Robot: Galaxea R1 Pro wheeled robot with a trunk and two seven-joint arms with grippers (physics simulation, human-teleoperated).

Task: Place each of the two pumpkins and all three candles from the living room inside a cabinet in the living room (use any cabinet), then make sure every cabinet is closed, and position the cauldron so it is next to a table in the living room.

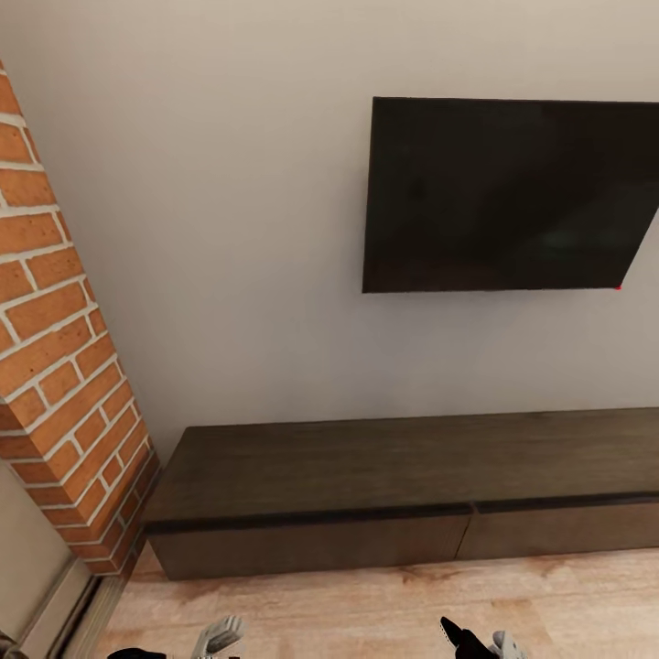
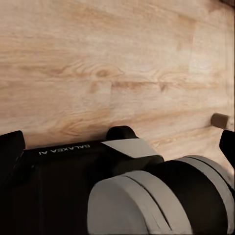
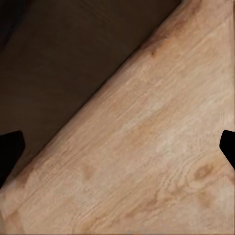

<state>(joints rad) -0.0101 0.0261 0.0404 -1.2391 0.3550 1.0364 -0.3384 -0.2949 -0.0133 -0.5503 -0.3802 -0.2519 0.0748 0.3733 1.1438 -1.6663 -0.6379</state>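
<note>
The low dark-brown cabinet (image 1: 384, 476) runs along the wall ahead, its flat top bare and its two visible drawer fronts flush. In the left wrist view my left gripper (image 2: 120, 142) is open over the wood floor, with the robot's own dark body below it. A small tan-brown stub that looks like a candle (image 2: 220, 119) lies on the floor near one fingertip (image 2: 227, 144). My right gripper (image 3: 117, 147) is open with nothing between its fingers, above the floor beside the cabinet's dark front (image 3: 63, 63). Pumpkins, cauldron and table are out of view.
A black TV (image 1: 503, 197) hangs on the wall above the cabinet. A red brick column (image 1: 64, 366) stands at the left, touching the cabinet's end. Light wood floor (image 1: 366, 609) lies between me and the cabinet. My arm ends (image 1: 220, 636) peek in at the bottom edge.
</note>
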